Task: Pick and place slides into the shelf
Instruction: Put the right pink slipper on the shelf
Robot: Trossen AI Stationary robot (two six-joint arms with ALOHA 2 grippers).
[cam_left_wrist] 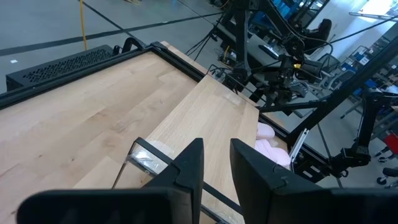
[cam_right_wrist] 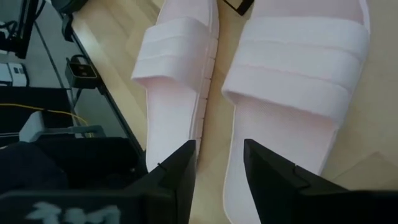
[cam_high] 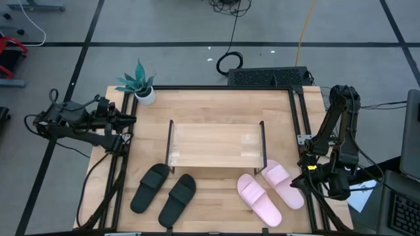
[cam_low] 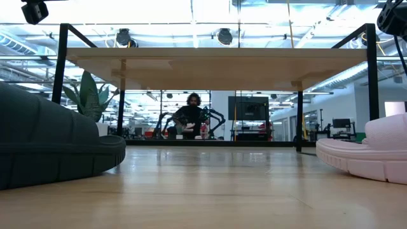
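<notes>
The shelf [cam_high: 216,145] stands mid-table on thin black end frames, and its light top board [cam_low: 216,60] also shows in the left wrist view [cam_left_wrist: 211,118]. Two black slides [cam_high: 164,192] lie sole-down in front of its left half, one close in the low view [cam_low: 51,143]. Two pink slides [cam_high: 269,191] lie side by side in front of its right end [cam_right_wrist: 177,87] [cam_right_wrist: 298,81]. My right gripper [cam_high: 300,182] [cam_right_wrist: 217,158] is open, just right of the pink pair and above their ends. My left gripper [cam_high: 131,121] [cam_left_wrist: 214,165] is open and waits at the table's left edge, pointing at the shelf.
A potted plant [cam_high: 141,85] stands at the far left corner. A black perforated box [cam_high: 269,77] sits beyond the far edge. Black metal rails [cam_high: 108,183] run along both table sides. Bare wood lies under the shelf [cam_low: 210,184]. A person [cam_low: 191,117] sits far behind.
</notes>
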